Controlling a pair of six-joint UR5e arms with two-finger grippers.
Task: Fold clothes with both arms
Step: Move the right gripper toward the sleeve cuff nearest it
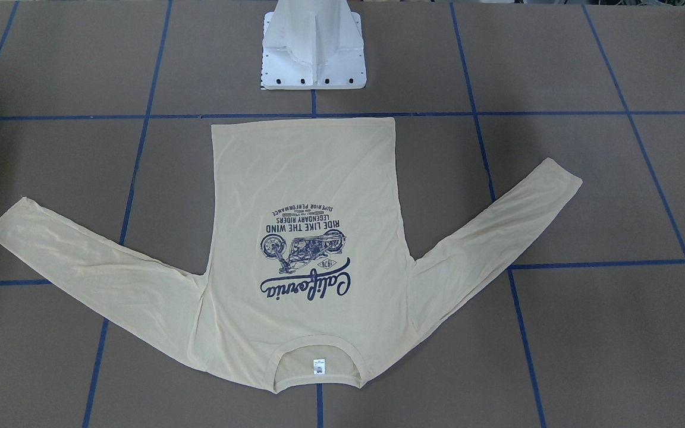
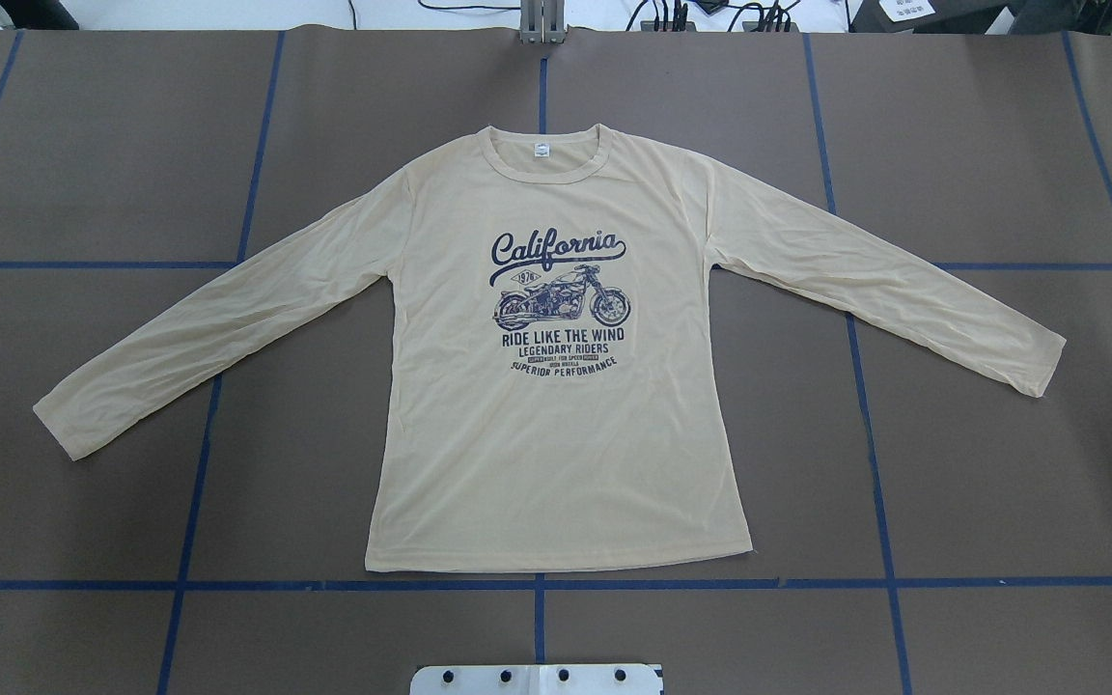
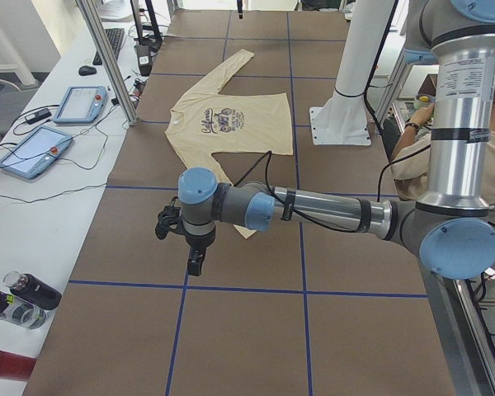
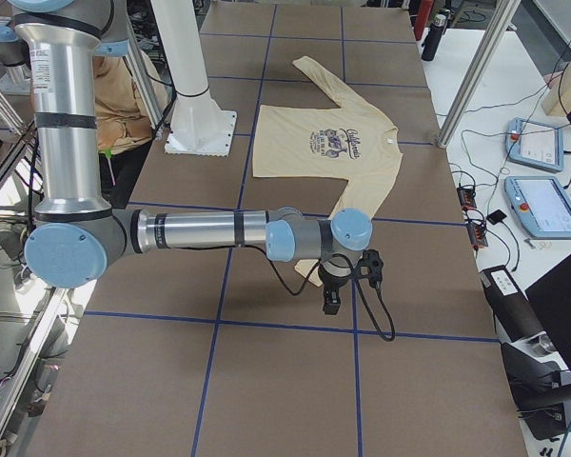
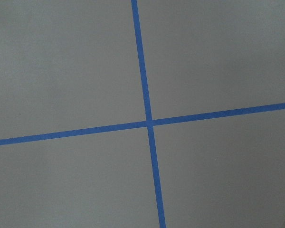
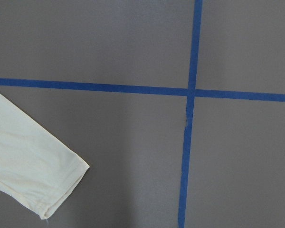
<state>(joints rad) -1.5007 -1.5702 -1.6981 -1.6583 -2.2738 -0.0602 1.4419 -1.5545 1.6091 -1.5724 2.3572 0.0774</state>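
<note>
The pale cream-yellow long-sleeved shirt point(image 2: 556, 434) lies flat and face up on the brown table, sleeves spread, the navy motorcycle and "California" print point(image 2: 559, 290) showing. It also shows in the front view point(image 1: 307, 178) and both side views point(image 3: 231, 132) point(image 4: 314, 152). My left gripper point(image 3: 196, 262) hangs over bare table past the end of one sleeve. My right gripper point(image 4: 331, 303) hangs past the other sleeve, whose cuff point(image 6: 42, 175) shows in the right wrist view. Neither touches the shirt. I cannot tell whether either gripper is open or shut.
Blue tape lines point(image 5: 148, 122) grid the table. The white pedestal base point(image 1: 313, 53) stands just behind the shirt's hem. Tablets point(image 3: 78, 103) point(image 4: 538, 143), bottles point(image 3: 29, 290) and cables lie on the side benches beyond the table's far edge.
</note>
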